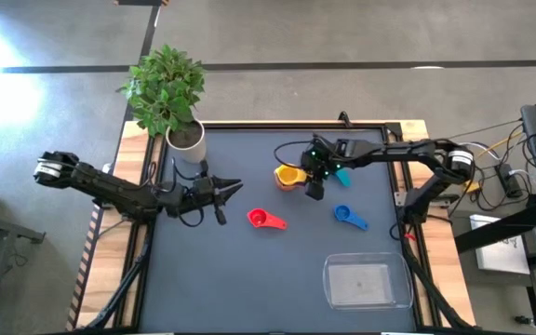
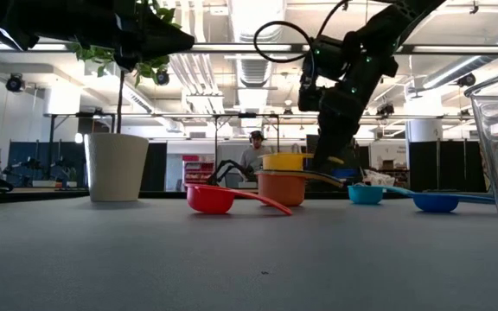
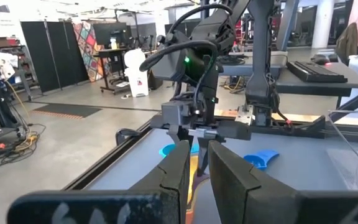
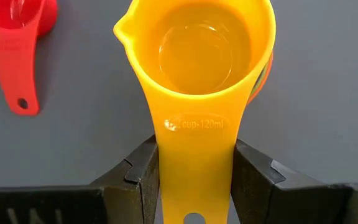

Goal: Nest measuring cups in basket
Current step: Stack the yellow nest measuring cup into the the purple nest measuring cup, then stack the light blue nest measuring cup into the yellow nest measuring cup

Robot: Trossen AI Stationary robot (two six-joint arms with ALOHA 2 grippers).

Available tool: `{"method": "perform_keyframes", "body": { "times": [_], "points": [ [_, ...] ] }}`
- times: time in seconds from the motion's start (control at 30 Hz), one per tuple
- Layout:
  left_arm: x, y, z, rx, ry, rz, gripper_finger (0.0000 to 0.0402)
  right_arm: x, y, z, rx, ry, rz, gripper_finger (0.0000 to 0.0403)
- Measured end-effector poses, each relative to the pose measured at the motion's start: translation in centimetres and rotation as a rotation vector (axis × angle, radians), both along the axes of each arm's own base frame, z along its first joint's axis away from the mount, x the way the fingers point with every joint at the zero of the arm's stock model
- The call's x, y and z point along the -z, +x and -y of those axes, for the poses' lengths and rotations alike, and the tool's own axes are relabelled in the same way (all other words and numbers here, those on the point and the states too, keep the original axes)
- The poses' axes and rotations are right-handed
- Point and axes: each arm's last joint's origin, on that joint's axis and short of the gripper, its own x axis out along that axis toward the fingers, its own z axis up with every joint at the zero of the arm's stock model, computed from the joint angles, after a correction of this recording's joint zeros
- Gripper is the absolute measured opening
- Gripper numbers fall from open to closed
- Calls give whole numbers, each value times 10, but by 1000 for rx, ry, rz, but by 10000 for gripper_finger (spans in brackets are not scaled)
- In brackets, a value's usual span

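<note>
Right gripper (image 4: 194,177): jaws clamped on yellow cup (image 4: 201,53) handle; orange cup (image 2: 281,187) beneath. Release yellow cup. Left gripper (image 1: 220,194): jaws together, idle.

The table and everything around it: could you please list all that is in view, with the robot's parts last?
Yellow cup: one, yellow, held by its handle, sitting in the orange cup at the table's back middle.
Orange cup: one, orange, under the yellow cup.
Red cup: one, red, table centre.
Teal cup: one, teal, beside the right gripper.
Blue cup: one, blue, right of centre.
Basket: one, clear, front right.
Plant pot: one, white, with a green plant, back left.
Person: one, far behind the table.
Left gripper: dark, above the table's left, jaws nearly closed, holding nothing.
Right gripper: dark, jaws on the yellow cup's handle.
</note>
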Motion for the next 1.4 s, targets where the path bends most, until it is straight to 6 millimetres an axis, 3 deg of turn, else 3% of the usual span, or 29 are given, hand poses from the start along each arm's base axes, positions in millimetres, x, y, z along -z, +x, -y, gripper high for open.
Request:
{"method": "perform_keyframes", "body": {
  "times": [0.23,0.53,0.8,1.0,1.2,1.4],
  "points": [
    [0,0,0,0,0,0,40,-2,0,-1,-4,-6,10,161],
    [1,0,0,0,1,-5,40,-19,-6,-2,22,-52,46,240],
    [2,0,0,1,-12,-16,40,-39,-41,4,335,-186,-70,269],
    [3,0,0,1,-19,-15,40,-19,-67,7,516,-142,-179,279],
    [3,0,0,1,-37,-8,40,7,-79,2,528,-124,-264,315],
    [3,0,0,1,-37,-8,40,17,-84,1,568,-129,-291,359]
  ]
}}
